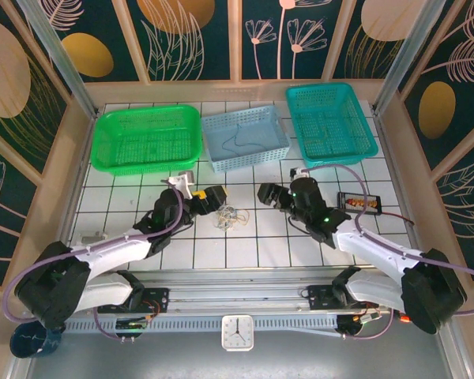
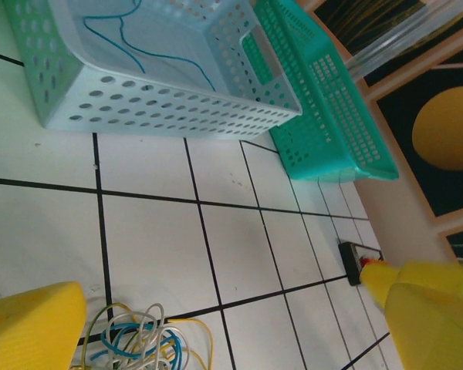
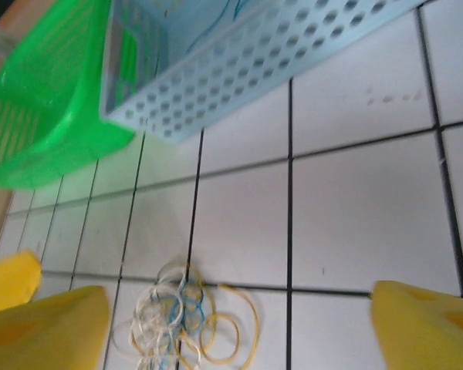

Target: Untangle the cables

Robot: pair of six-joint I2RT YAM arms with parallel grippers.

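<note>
left gripper (image 2: pixel 230 322), right gripper (image 3: pixel 235 320) spread wide, empty

On the desk (image 1: pixel 245 245) the cables (image 1: pixel 230 216) lie in one pile at the middle. Behind this pile stand three baskets in a row: the left basket (image 1: pixel 146 140) at 11 o'clock, the middle basket (image 1: pixel 246 163) at 12, the right basket (image 1: pixel 332 122) at 1. A single cable (image 1: pixel 241 140) lies in the middle basket. The left claw (image 1: pixel 212 197) is near the pile at 10 o'clock, the right claw (image 1: pixel 267 194) at 2. A clock (image 1: pixel 237 332) sits at 6 o'clock.
</note>
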